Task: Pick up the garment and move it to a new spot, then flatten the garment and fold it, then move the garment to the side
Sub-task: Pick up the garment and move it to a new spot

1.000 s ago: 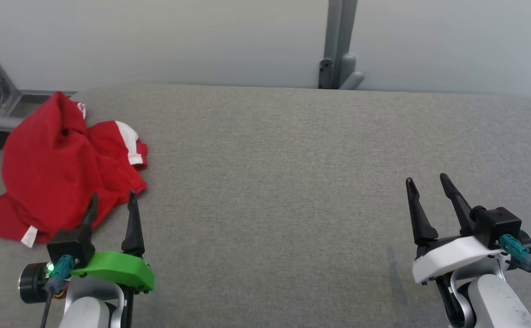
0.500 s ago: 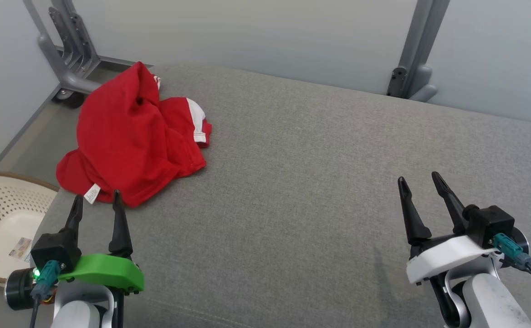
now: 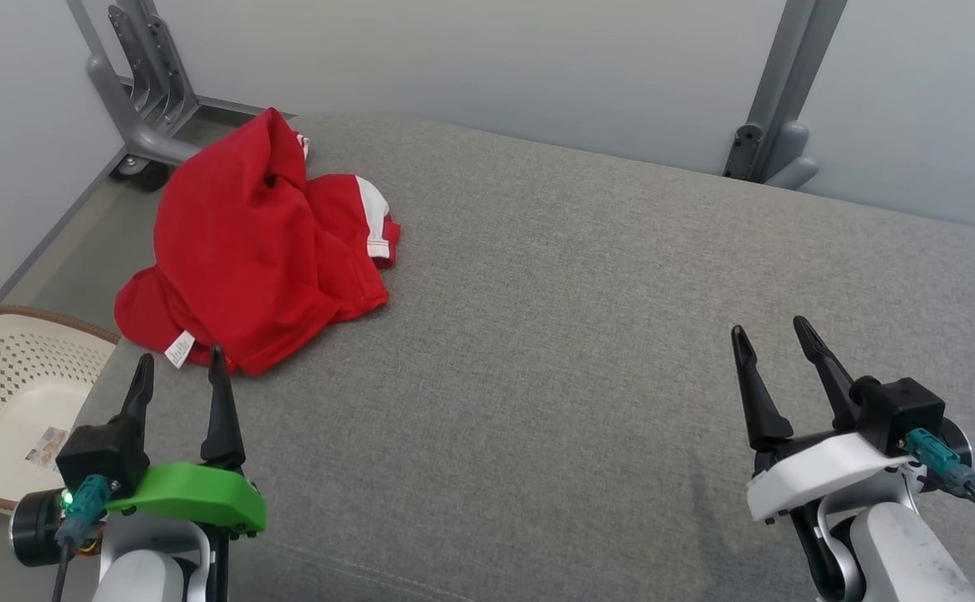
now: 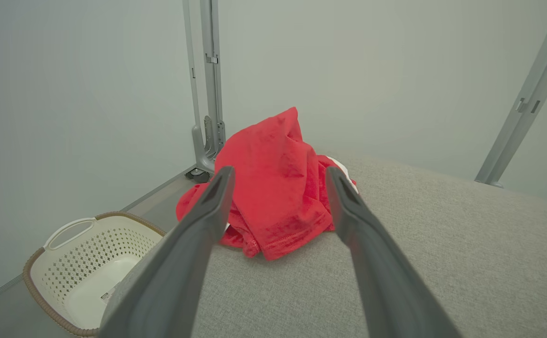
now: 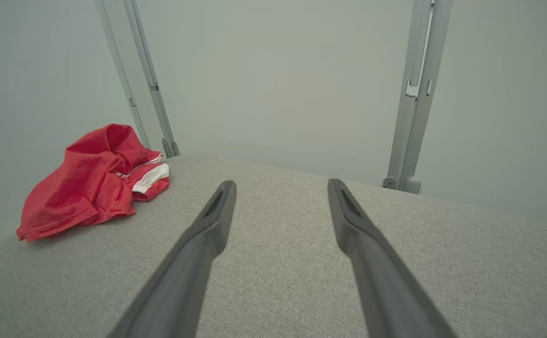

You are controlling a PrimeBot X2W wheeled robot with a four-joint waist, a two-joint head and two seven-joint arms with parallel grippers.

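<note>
The broad grey fabric-covered bench [image 3: 588, 334] took up most of the head view, bare across its middle and right. At its upper left corner lay the crumpled red jersey garment with white sleeve trim [image 3: 245, 251], heaped high, its lower left part draped over the bench edge. At the left edge of the frame a cream perforated laundry basket with a brown rim [image 3: 2, 376] stood on the floor beside the bench. The left claw [image 3: 180, 361], on a green mount at the lower left, had its fingers spread wide. Its tips were just short of the garment's near hem and touched nothing. The right claw [image 3: 770, 330], on a white mount at the lower right, was equally wide and empty, well apart from the cloth. A small white label [image 3: 179, 349] showed at the near hem.

The step in hand looked to be the first pick-up. To do it well, the left claw would likely need to advance and close on a thick fold near the heap's middle rather than the thin hem. That way the overhanging part would rise with it and not slide toward the basket.
</note>
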